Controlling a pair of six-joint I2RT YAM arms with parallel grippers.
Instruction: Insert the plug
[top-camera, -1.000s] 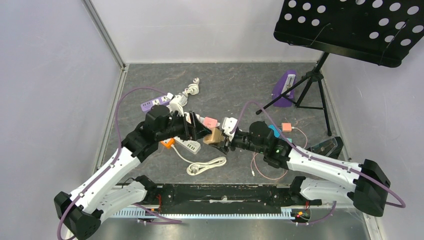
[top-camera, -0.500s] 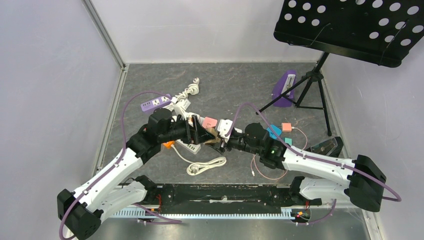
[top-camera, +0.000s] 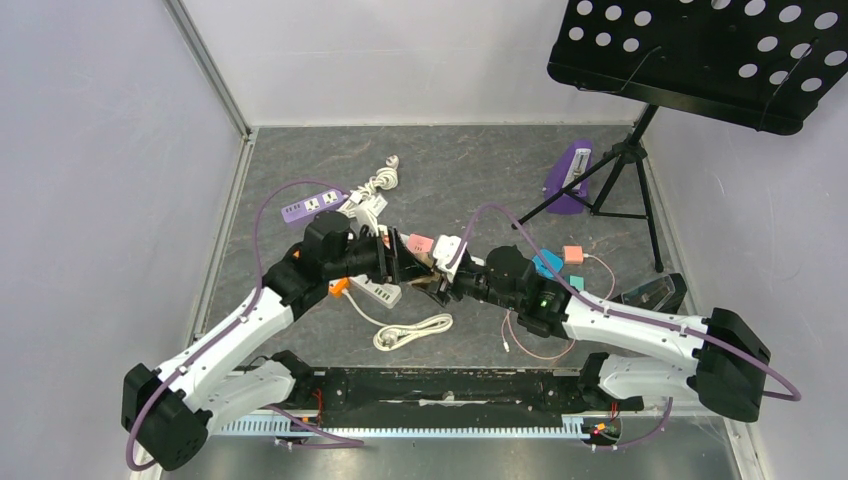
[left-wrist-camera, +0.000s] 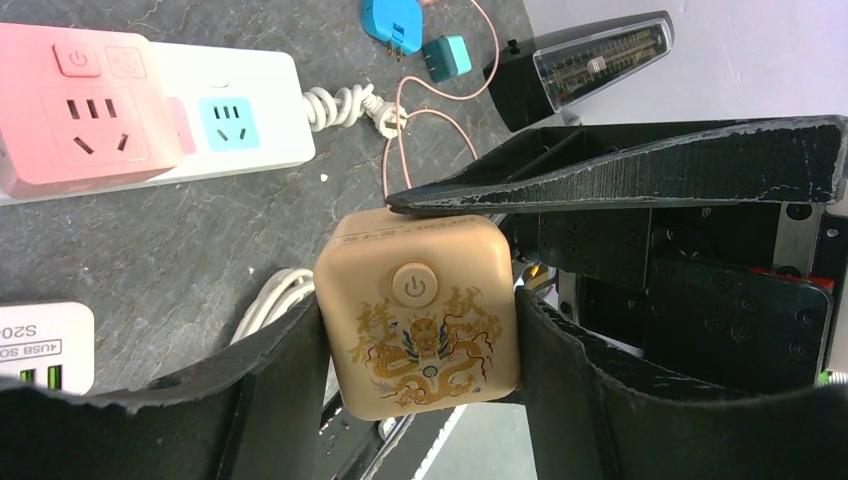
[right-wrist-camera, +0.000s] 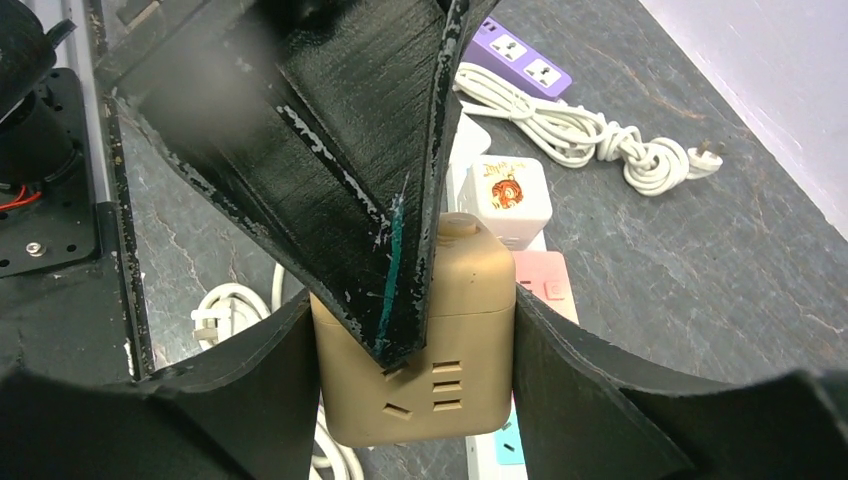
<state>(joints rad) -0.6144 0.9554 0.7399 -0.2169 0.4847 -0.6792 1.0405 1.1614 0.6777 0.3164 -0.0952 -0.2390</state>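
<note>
Gripping the tan cube adapter (left-wrist-camera: 418, 315) in both the left hand (left-wrist-camera: 420, 305) and right hand (right-wrist-camera: 410, 305), above the worktop (left-wrist-camera: 170, 240) near the pink socket block (left-wrist-camera: 85, 110). Risking a twisted or dropped adapter through opposed pulling.

At the table's (top-camera: 480, 160) middle, the cube (left-wrist-camera: 420, 330) sits clamped between the left gripper (left-wrist-camera: 418, 308) and right gripper (right-wrist-camera: 412, 310). A strip (top-camera: 375, 292) lies just left of it, with a cord coil (top-camera: 412, 332) nearer the near edge. A second strip (top-camera: 313, 205) lies toward the far left corner. A music stand (top-camera: 700, 55) fills the far right corner, with a metronome (top-camera: 570, 175) just left of it.
</note>
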